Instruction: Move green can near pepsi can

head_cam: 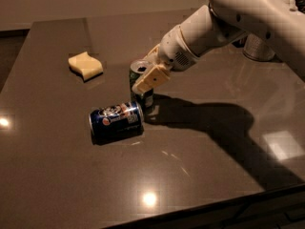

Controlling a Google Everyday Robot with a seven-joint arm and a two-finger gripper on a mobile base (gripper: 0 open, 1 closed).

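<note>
The green can (138, 87) stands upright on the dark table (200, 142), its silver top showing. It is right behind the right end of the pepsi can (116, 121), which lies on its side, blue with a round logo. My gripper (148, 73) reaches in from the upper right and sits around the green can's upper part. One pale finger (152, 78) lies across the can's front and the other is behind it. The green can's lower half shows below the finger, close to the pepsi can or touching it.
A yellow sponge (86, 65) lies at the back left of the table. A metal container (259, 47) stands at the back right, behind my arm. The table's front edge (200, 206) runs along the bottom of the view.
</note>
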